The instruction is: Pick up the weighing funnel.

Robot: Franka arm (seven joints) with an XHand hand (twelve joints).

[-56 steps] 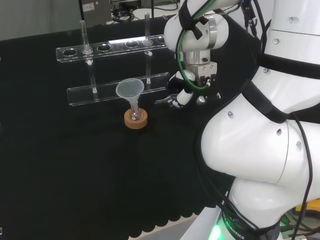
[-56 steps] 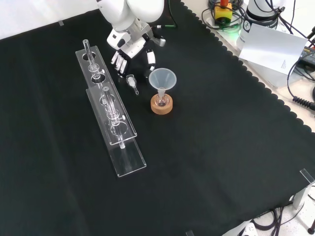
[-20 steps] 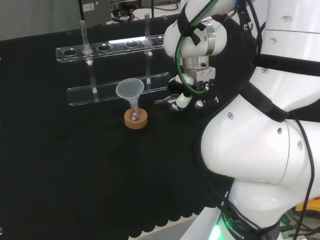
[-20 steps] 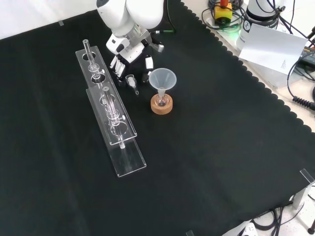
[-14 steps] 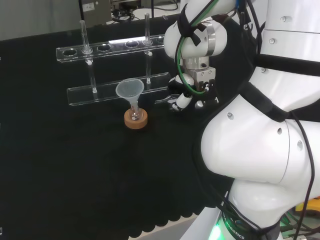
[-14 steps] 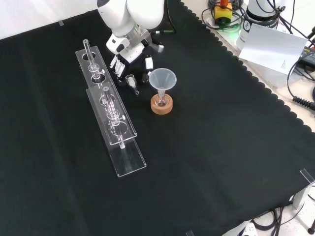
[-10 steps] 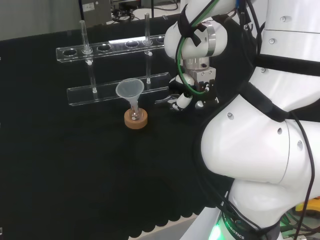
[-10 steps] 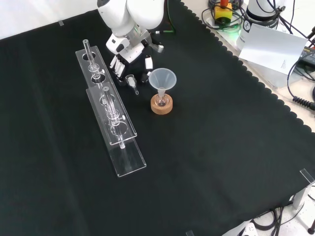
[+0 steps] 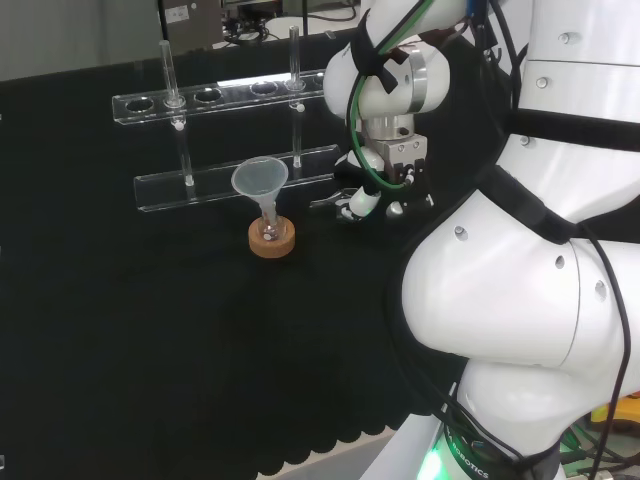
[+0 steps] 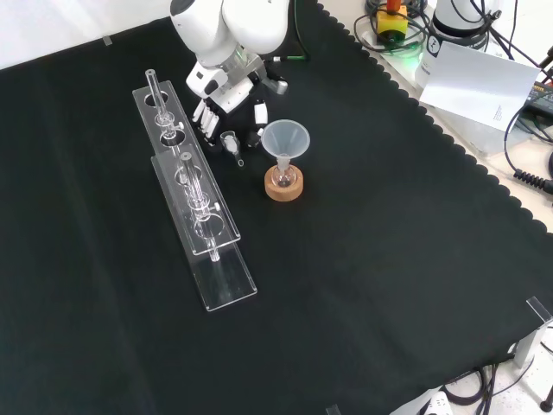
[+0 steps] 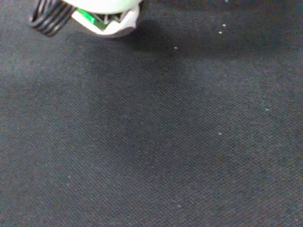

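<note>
While the weighing funnel lies beside the funnel, the hand hangs over it, fingers spread. Approach step, by judgement; next, close round it.

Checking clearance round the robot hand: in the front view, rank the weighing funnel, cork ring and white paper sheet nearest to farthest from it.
1. weighing funnel, lying just below the robot hand.
2. cork ring, lower right of it.
3. white paper sheet, far upper right.

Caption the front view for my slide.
Hand at the weighing funnel on the cloth, between tube rack and funnel.
</note>
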